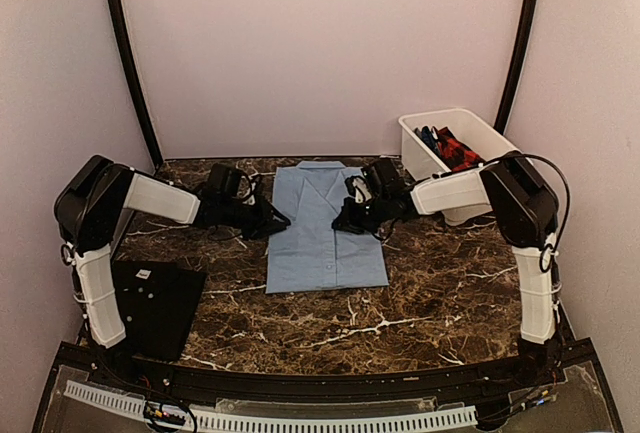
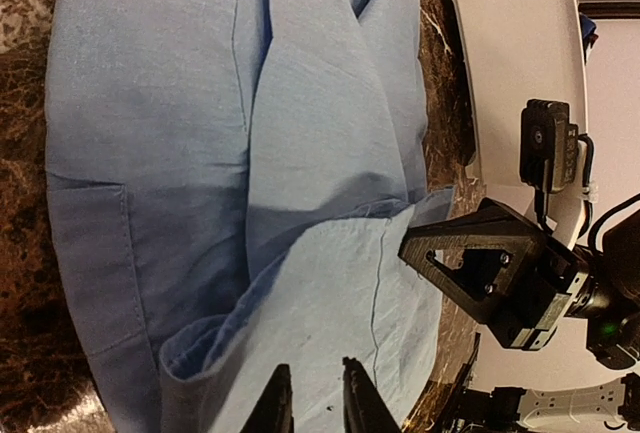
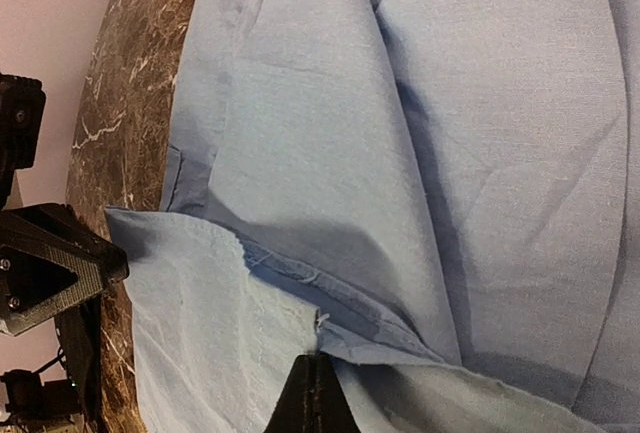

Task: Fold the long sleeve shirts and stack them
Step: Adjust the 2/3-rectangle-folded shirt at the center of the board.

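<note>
- The light-blue shirt lies flat in the middle of the desk, collar pointing away from me and both sleeves already tucked in over the front.
- My right claw is closed, pinching the shirt near its middle where the folded sleeve cloth bunches up.
- My left claw sits at the left edge. Jaws are narrow with blue cloth showing between them, but honestly I can't tell if it's got a proper hold.
- Coming in from both sides at the same height makes sense to me: lift the cloth evenly and the next fold stays straight.
- The red-black checked shirt and the dark blue shirt wait in the white bin at the back right, out of my way.
- My guess: this shirt is partway folded and a folded black one already lies at the front left.
</note>
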Motion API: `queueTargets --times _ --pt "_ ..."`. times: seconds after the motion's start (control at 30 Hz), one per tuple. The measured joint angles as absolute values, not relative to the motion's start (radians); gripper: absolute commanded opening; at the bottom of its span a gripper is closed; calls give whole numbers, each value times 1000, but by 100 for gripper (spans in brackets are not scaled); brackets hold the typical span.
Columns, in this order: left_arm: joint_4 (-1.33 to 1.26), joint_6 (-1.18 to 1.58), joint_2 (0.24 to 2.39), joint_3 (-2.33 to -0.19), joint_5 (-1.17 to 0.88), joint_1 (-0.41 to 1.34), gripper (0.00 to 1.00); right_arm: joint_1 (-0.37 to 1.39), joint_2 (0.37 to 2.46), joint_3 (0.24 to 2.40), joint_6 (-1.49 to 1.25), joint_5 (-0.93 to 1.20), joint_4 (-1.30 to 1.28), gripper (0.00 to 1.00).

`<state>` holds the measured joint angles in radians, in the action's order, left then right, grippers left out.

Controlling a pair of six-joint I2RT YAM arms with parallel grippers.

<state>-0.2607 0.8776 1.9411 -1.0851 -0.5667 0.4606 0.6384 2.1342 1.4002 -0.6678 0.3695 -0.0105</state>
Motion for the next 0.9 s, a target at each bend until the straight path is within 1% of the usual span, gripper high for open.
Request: queueTargets --times 0.17,0.23,0.3,0.4,0.5,0.77,0.9 --pt "-208 837 1986 -1134 -559 449 16 627 2196 1468 -663 384 -36 1" --pt "-198 822 2003 -1157 -556 444 16 619 2217 1493 -663 390 -44 3" --pt "-186 807 2020 -1175 -553 437 16 611 2226 1502 -662 394 -50 8" --pt "-171 791 2046 -1190 -548 429 15 600 2226 1511 -659 401 -54 24" --pt "-158 780 2074 -1208 -541 423 15 591 2226 1528 -645 408 -55 32" --pt "-126 759 2098 -1243 -535 417 14 588 2221 1545 -601 400 -76 34" --pt "-97 739 2098 -1270 -532 416 16 598 2185 1531 -561 360 -110 35"
